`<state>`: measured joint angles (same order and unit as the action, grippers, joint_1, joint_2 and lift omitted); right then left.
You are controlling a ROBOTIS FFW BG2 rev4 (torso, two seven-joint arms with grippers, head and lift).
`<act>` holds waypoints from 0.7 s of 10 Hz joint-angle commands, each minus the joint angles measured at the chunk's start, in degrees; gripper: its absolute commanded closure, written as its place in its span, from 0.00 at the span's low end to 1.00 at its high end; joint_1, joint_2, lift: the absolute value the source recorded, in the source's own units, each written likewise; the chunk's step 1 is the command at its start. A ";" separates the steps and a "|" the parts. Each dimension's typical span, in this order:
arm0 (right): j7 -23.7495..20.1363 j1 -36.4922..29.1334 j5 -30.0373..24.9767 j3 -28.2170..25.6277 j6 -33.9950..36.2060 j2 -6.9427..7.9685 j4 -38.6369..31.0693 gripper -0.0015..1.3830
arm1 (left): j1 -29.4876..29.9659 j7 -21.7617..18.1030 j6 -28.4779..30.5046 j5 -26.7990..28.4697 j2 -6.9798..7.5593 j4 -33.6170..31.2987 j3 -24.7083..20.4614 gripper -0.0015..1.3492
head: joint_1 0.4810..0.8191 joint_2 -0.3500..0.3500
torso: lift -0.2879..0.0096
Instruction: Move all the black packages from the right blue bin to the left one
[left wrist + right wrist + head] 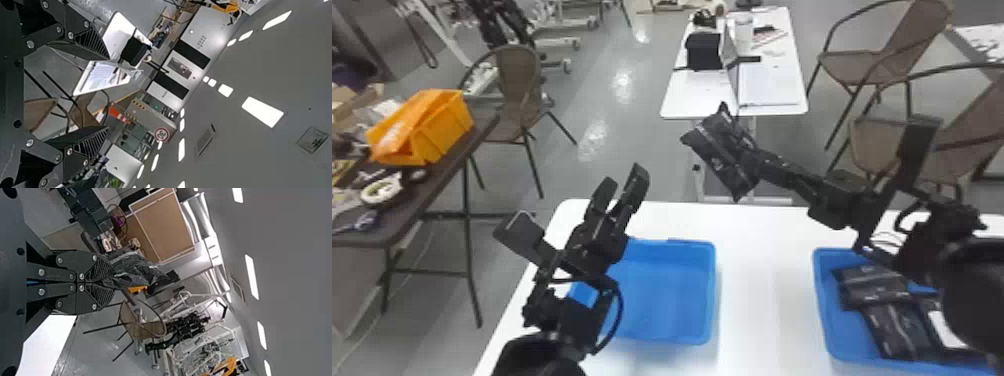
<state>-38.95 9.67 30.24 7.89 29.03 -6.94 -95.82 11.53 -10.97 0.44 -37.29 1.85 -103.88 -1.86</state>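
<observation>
A black left gripper (619,186) stands with its fingers wide apart and nothing between them, raised over the left side of the left blue bin (672,300), whose inner floor shows beside the arm. Across the white table (762,300), the right blue bin (824,310) sits partly behind the right arm, at least two black packages (874,285) lying inside, one partly overlapping the other, near a white patch.

The right gripper (761,162) grips another black package (722,155) by one end, its fingers closed down tight on the wrapping. The package hangs tilted in the air, seen against the floor past the table's far edge; in the right wrist view, its crinkled, shiny surface juts out from the fingertips.

To the left, a dark table (437,185) bears an orange bin (444,132) and a white ring-shaped roll (382,190) among loose clutter, with a brown chair (519,75) just behind. Farther back, a black box (703,50) rests on a second white table (692,95), flanked on the right by more brown chairs (907,50). The wrist views take in the distant room: a round red-rimmed sign (161,134), a brown panel (164,227) framed in white, and bright ceiling lights (251,276).
</observation>
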 commanded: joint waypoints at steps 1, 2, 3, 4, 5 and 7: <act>-0.25 0.88 4.56 1.16 -0.99 0.09 2.31 0.85 | -0.89 -0.72 0.97 -3.66 0.44 0.00 0.63 0.33 | 0.54 0.78 | 0.97; -0.34 0.96 5.00 1.42 -1.43 0.61 3.10 0.85 | -1.24 -1.16 0.62 -4.10 0.62 0.00 1.16 0.33 | 0.51 0.79 | 0.97; -0.43 1.05 5.00 1.86 -1.43 0.88 3.62 0.85 | -1.68 -1.95 0.27 -4.54 0.62 -0.27 1.60 0.33 | 0.49 0.79 | 0.97; -0.43 1.23 5.09 2.30 -1.61 0.97 3.89 0.85 | -1.86 -2.30 -0.26 -4.54 0.70 -0.88 2.56 0.33 | 0.48 0.79 | 0.97; -0.43 1.23 5.09 2.30 -1.87 1.05 3.98 0.85 | -1.86 -2.30 -0.44 -4.54 0.97 -1.58 3.80 0.33 | 0.47 0.78 | 0.97; -0.43 1.40 5.09 2.30 -2.05 1.05 4.24 0.85 | -2.65 -4.23 5.72 -6.30 1.58 -2.64 5.03 0.33 | 0.45 0.76 | 0.97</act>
<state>-39.38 11.04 35.33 10.20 27.07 -5.87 -91.63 9.20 -15.16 4.05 -43.18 3.26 -106.30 3.04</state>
